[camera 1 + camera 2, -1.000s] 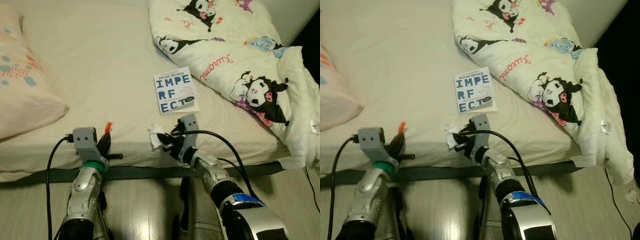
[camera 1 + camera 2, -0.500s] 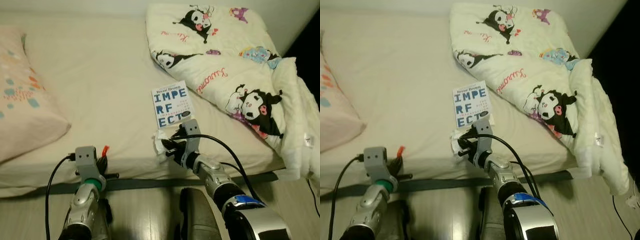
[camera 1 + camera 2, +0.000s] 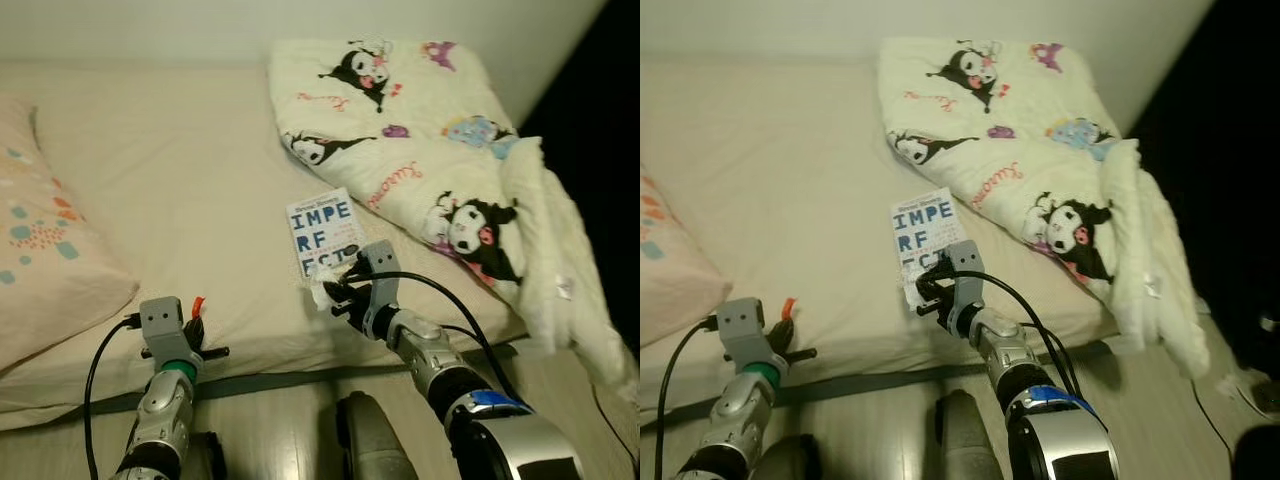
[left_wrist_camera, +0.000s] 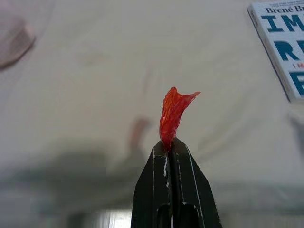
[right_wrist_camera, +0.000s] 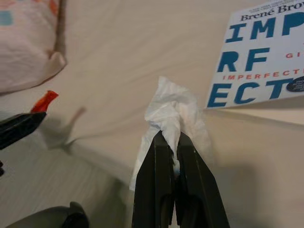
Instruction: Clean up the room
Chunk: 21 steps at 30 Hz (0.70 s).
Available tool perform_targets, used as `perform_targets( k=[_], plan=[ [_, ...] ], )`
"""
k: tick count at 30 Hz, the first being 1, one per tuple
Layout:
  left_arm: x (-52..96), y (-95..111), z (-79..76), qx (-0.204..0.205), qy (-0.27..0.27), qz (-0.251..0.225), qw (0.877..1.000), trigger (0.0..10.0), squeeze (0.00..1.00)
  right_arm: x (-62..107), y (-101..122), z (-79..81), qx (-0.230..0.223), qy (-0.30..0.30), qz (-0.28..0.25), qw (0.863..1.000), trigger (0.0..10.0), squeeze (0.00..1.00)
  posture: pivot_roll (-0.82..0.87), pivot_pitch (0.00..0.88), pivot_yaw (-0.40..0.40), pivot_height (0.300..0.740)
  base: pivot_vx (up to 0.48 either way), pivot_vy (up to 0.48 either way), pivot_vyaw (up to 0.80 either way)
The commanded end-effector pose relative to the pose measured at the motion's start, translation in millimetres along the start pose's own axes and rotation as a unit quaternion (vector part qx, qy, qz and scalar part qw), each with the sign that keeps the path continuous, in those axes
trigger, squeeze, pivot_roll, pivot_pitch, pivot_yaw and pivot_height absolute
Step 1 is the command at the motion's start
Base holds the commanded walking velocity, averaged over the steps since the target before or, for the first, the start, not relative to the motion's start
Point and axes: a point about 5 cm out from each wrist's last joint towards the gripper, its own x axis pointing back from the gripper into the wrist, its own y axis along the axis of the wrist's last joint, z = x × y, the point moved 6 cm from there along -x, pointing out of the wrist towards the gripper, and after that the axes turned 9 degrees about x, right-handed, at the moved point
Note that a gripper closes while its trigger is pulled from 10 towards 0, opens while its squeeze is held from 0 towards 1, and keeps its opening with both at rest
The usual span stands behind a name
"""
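Note:
My left gripper (image 3: 195, 322) is shut on a small red scrap (image 4: 174, 111) that sticks up from its fingertips, over the front edge of the bed (image 3: 190, 190). My right gripper (image 3: 330, 294) is shut on a crumpled white tissue (image 5: 173, 113), held just above the near edge of a white book (image 3: 323, 232) with blue letters. The book lies flat on the cream sheet in the middle of the bed. In the right wrist view the red scrap (image 5: 45, 101) shows off to one side of the tissue.
A folded cartoon-print quilt (image 3: 430, 160) covers the bed's right side and hangs over its edge. A patterned pillow (image 3: 45, 250) lies at the left. A dark bed frame rail (image 3: 270, 378) runs along the front, with pale floor (image 3: 270, 440) below it.
The camera has pulled back and tilted up, so more of the bed shows. Both grippers sit lower in the picture, still shut on the scrap and the tissue.

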Motion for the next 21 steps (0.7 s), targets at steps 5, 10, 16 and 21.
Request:
perform_targets(
  k=[5, 10, 16, 21],
  plan=[
    [6.3, -17.5, 8.1, 0.002, 0.017, 0.025, 1.0, 10.0, 0.0, 3.1, -6.9, -0.4, 0.006, 0.001, 0.01, 1.0, 10.0, 0.0, -0.04, 0.0, -0.043, 0.64, 0.0, 0.0, 0.0],
    [10.8, -29.6, 13.8, -0.01, 0.026, 0.047, 0.998, 10.0, 0.0, 3.1, -8.8, -0.1, 0.006, 0.001, 0.015, 1.0, 10.0, 0.0, -0.04, 0.0, -0.043, 0.655, 0.0, 0.0, 0.0],
    [20.6, -45.9, 28.7, -0.015, 0.047, 0.076, 0.996, 10.0, 0.0, 3.1, -11.5, 2.3, 0.005, 0.004, 0.018, 1.0, 10.0, 0.0, -0.04, 0.0, -0.044, 0.675, 0.0, 0.0, 0.0],
    [35.5, -65.8, 52.2, -0.007, 0.085, 0.117, 0.989, 10.0, 0.0, 5.5, -20.2, 3.1, 0.003, 0.002, 0.032, 0.999, 10.0, 0.0, -0.03, 0.0, -0.048, 0.695, 0.0, 0.0, 0.0]
  ],
)
